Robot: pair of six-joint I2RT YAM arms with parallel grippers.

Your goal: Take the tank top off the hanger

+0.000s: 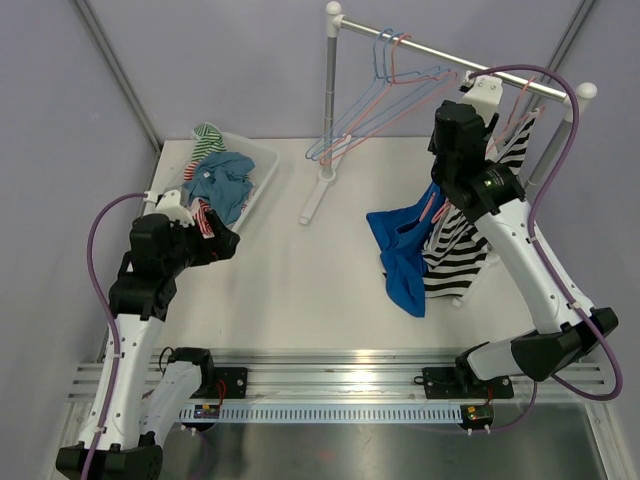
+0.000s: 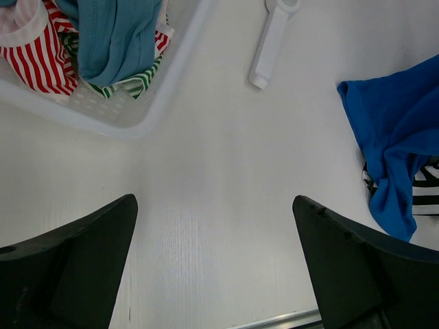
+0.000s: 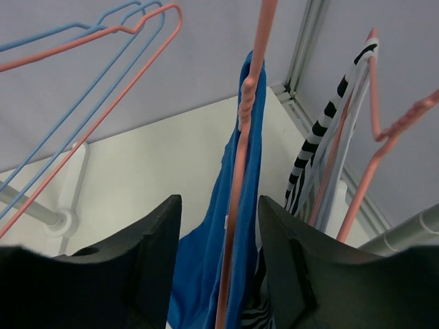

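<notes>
Overhead, the right gripper point(image 3: 219, 205) holds its fingers point(image 3: 137, 260) apart astride the pink hanger point(image 3: 243, 130) carrying the blue tank top point(image 3: 199, 274) (seemingly to steady it), while the left gripper point(image 2: 214, 226) hovers, likewise spread, over the bench point(image 2: 219, 137).

Bare white tabletop point(image 1: 310, 285) lies open across the centre of the top view, between the clear plastic bin of mixed clothes point(image 1: 266, 160) at upper left and the hanging blue tank top point(image 1: 400, 250) at right. The white rail foot point(image 1: 316, 198) crosses upper centre; empty pink and blue wire hangers point(image 1: 378, 103) crowd the silver metal bar point(image 1: 440, 58) above it
</notes>
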